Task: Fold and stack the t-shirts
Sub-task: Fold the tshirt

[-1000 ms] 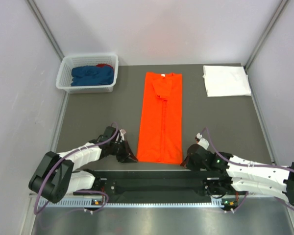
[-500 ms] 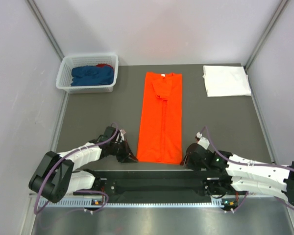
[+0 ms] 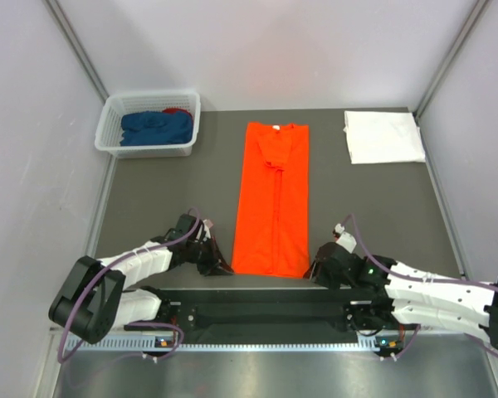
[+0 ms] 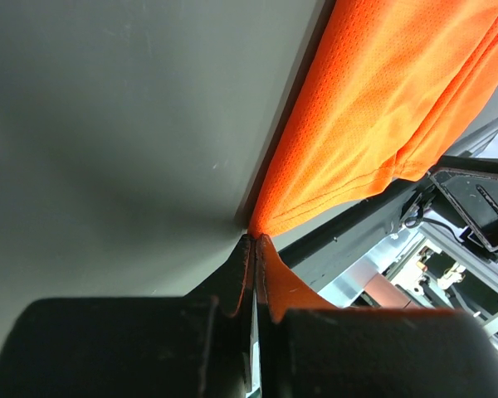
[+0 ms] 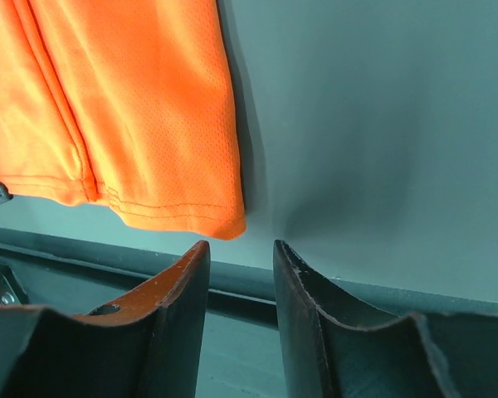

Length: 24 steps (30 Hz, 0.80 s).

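An orange t-shirt (image 3: 273,199) lies on the grey table as a long strip with its sides folded in, collar at the far end. My left gripper (image 3: 225,269) is at its near left corner, and in the left wrist view (image 4: 255,239) the jaws are shut on that hem corner of the shirt (image 4: 382,108). My right gripper (image 3: 314,270) is open just off the near right corner; in the right wrist view (image 5: 241,247) the corner of the shirt (image 5: 149,124) lies just ahead of the gap, not touched. A folded white t-shirt (image 3: 383,137) lies at the far right.
A white basket (image 3: 148,123) at the far left holds blue and red garments. The black rail of the arm bases (image 3: 266,308) runs along the table's near edge, close behind both grippers. Walls close in the table on three sides.
My right gripper has begun to open near the shirt's near right corner. The left gripper and the shirt have not visibly moved.
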Tool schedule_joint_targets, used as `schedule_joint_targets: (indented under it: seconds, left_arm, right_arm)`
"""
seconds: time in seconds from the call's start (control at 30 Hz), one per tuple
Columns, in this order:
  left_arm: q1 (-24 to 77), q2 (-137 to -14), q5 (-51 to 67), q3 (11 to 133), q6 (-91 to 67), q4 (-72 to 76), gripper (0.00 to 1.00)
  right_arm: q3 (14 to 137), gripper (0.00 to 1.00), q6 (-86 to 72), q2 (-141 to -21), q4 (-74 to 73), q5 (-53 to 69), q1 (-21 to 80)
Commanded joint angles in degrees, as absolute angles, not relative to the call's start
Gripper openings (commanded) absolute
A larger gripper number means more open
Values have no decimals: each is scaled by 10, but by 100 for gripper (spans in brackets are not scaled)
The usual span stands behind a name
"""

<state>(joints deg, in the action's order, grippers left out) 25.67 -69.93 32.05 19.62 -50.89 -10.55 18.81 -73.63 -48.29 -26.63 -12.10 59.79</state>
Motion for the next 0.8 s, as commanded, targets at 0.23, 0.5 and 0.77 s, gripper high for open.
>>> schedule_joint_targets:
  seconds: [0.23, 0.5, 0.77]
  left_arm:
    - [260, -686, 315, 213, -512, -114, 0]
    - [260, -688, 316, 216, -516, -108, 0]
    - [261, -670, 310, 245, -526, -134, 0]
  right_arm:
    - [196, 38, -762, -509, -236, -151, 600]
    - [185, 25, -759, -537, -195, -149, 599]
    - [229, 0, -737, -522, -250, -159, 600]
